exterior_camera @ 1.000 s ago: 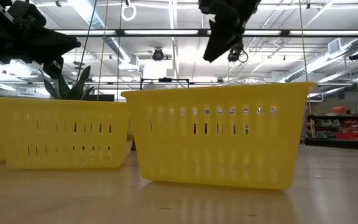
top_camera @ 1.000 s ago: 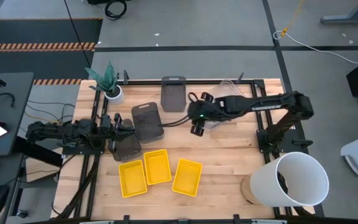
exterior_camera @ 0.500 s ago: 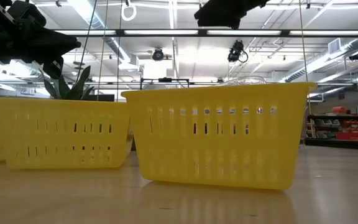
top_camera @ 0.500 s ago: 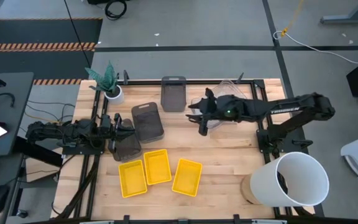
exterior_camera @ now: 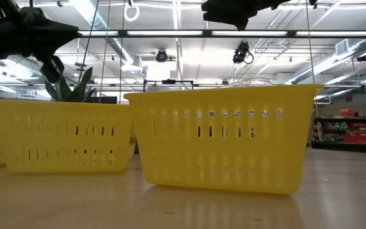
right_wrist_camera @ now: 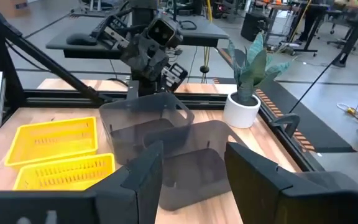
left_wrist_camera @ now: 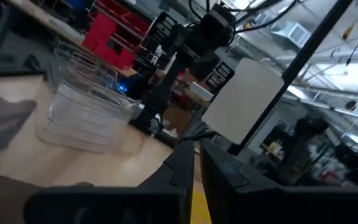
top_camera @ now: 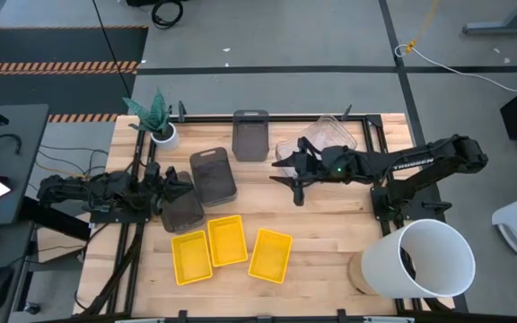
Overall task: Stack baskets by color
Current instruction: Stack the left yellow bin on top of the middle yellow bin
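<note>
Three yellow baskets [top_camera: 227, 239] stand side by side near the table's front edge. Three dark grey baskets sit behind them: one at the far edge [top_camera: 250, 135], one in the middle [top_camera: 214, 174], one at the left [top_camera: 182, 208]. Clear baskets [top_camera: 323, 136] stand nested at the far right. My left gripper [top_camera: 170, 188] is shut above the left grey basket's far end, with nothing between its fingers [left_wrist_camera: 197, 163]. My right gripper [top_camera: 285, 184] hangs open above the table's middle, pointing level toward the grey baskets [right_wrist_camera: 194, 168].
A potted plant [top_camera: 158, 126] stands at the far left corner. A big white bucket [top_camera: 424, 258] lies at the front right corner. Bare wood shows between the yellow baskets and the bucket. Black frame rails [top_camera: 366, 135] run along the table's edges.
My right gripper has risen and tipped up from pointing down to about level, staying open; the clear baskets now show from under the arm. My left gripper has rolled about its own line and kept its place.
</note>
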Controlling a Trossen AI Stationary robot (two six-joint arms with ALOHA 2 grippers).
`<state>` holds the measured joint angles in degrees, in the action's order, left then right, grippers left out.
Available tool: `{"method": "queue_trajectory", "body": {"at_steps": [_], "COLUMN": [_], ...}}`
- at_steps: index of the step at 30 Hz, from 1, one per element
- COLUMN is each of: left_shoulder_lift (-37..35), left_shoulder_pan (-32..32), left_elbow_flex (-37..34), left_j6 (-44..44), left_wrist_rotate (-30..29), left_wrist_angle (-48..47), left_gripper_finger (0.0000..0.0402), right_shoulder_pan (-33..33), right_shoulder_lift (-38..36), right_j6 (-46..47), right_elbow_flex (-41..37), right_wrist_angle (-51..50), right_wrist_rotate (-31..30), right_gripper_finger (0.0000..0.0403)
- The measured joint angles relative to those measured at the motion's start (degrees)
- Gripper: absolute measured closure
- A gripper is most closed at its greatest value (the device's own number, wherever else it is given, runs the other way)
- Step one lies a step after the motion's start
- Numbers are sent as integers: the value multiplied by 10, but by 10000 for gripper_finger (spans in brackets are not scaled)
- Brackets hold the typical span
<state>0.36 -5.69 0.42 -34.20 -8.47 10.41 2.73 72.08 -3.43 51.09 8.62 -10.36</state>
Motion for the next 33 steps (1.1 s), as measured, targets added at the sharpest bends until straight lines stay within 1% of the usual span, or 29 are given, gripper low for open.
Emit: {"method": "queue_trajectory", "body": {"at_steps": [4, 7, 11, 14, 17, 23, 26, 33], "left_shoulder_lift": [4, 38, 119, 189, 259, 389, 444, 549], "left_shoulder_pan": [-1, -12, -38, -66, -105, -190, -221, -279], "left_elbow_flex": [3, 29, 73, 100, 119, 160, 197, 314], "left_j6": [-37, -40, -12, 10, 27, 30, 9, -76], "left_wrist_rotate": [3, 25, 35, 56, 57, -4, -14, -42], "left_wrist_angle": [20, 17, 18, 19, 18, 16, 4, -146], "left_gripper_finger": [368, 380, 393, 394, 392, 393, 393, 394], "right_shoulder_pan": [3, 2, 2, 2, 2, 5, 5, 5], "right_shoulder_lift": [-1, -1, -1, -1, -1, -1, -1, -1], "right_j6": [-7, -8, -9, -12, -11, 0, 0, 0], "right_elbow_flex": [0, 0, 0, 0, 0, 0, 0, 0], "right_wrist_angle": [4, 6, 6, 4, -3, -32, -41, -52], "right_wrist_rotate": [0, 0, 0, 0, 0, 0, 0, 0], "right_gripper_finger": [226, 226, 226, 226, 226, 226, 226, 226]}}
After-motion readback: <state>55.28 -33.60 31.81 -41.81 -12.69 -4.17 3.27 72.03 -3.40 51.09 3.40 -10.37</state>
